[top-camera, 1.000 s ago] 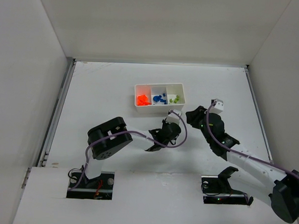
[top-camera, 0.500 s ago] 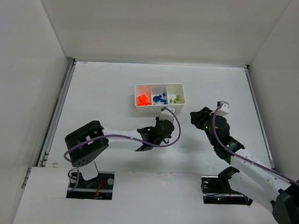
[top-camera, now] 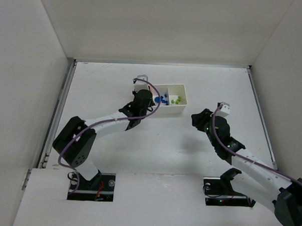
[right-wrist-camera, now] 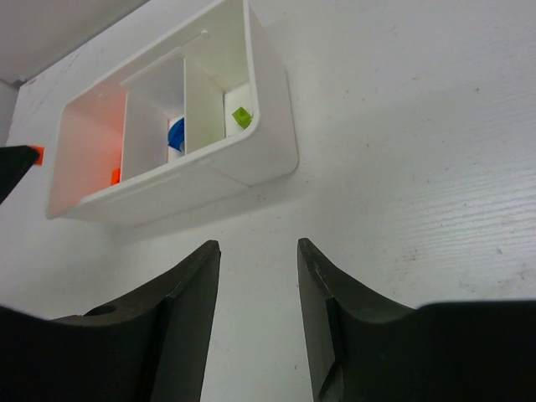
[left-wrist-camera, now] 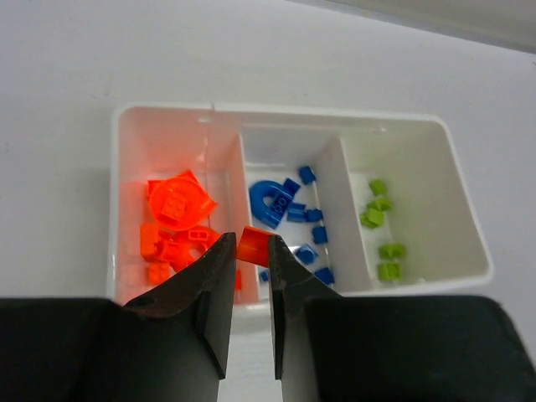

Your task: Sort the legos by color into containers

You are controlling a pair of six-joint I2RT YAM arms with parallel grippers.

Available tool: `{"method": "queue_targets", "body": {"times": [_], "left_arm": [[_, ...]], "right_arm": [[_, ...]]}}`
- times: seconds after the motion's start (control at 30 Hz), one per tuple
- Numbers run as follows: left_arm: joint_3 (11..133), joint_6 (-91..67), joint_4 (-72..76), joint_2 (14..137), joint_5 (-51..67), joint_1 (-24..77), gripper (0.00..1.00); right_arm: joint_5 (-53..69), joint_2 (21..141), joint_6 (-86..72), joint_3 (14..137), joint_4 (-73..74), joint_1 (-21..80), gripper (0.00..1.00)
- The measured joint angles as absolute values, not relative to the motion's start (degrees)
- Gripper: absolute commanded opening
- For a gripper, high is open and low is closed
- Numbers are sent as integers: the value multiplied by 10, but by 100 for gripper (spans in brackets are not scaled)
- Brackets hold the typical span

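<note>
From above, the left tool (top-camera: 141,98) hangs over the left end of the tray (top-camera: 184,97), hiding that compartment. Blue bricks (top-camera: 161,99) lie in the middle compartment and green bricks (top-camera: 176,99) in the right one. The right tool (top-camera: 197,118) sits off to the tray's right and nearer the bases, apart from it, over the white worktop (top-camera: 102,86).

From the left wrist, the left tool (left-wrist-camera: 251,243) is pinched on one red brick (left-wrist-camera: 254,245), held above the tray (left-wrist-camera: 115,193) about where the left and middle compartments meet. Orange bricks (left-wrist-camera: 172,226) fill the left compartment, blue bricks (left-wrist-camera: 289,213) the middle and green bricks (left-wrist-camera: 381,226) the right.

From the right wrist, the right tool (right-wrist-camera: 257,247) stands with its jaws apart and nothing between them, over bare worktop (right-wrist-camera: 402,167). The tray (right-wrist-camera: 268,142) lies ahead to the left, seen from its side; a green brick (right-wrist-camera: 242,116) shows inside. At the left edge the red brick (right-wrist-camera: 34,152) peeks in.
</note>
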State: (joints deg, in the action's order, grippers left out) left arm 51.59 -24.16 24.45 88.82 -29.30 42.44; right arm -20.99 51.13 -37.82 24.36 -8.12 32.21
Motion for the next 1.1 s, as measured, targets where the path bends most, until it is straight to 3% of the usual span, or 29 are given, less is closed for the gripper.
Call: {"method": "queue_targets", "body": {"times": [0.2, 0.47, 0.53, 0.57, 0.6, 0.7, 0.8, 0.83, 0.87, 1.1], "left_arm": [[554, -242, 241, 953, -287, 392, 40], [555, -243, 234, 945, -297, 394, 63], [548, -243, 232, 925, -301, 397, 73], [542, -243, 232, 911, -303, 398, 92], [533, -241, 232, 893, -304, 399, 100], [495, -251, 233, 828, -308, 402, 100], [443, -273, 220, 750, -314, 404, 100], [424, -284, 211, 721, -315, 403, 100], [404, -296, 197, 691, -315, 400, 100], [306, -400, 32, 459, -313, 325, 100]], "right_arm": [[-209, 511, -378, 244, -81, 323, 48], [-209, 511, -378, 243, -81, 323, 48], [-209, 510, -378, 242, -82, 323, 48], [-209, 509, -378, 241, -82, 323, 48], [-209, 506, -378, 238, -82, 322, 48], [-212, 493, -378, 226, -82, 322, 49], [-223, 477, -378, 216, -81, 321, 59], [-228, 472, -379, 215, -79, 321, 68], [-232, 466, -380, 213, -79, 319, 100], [-269, 429, -391, 213, -28, 312, 100]]}}
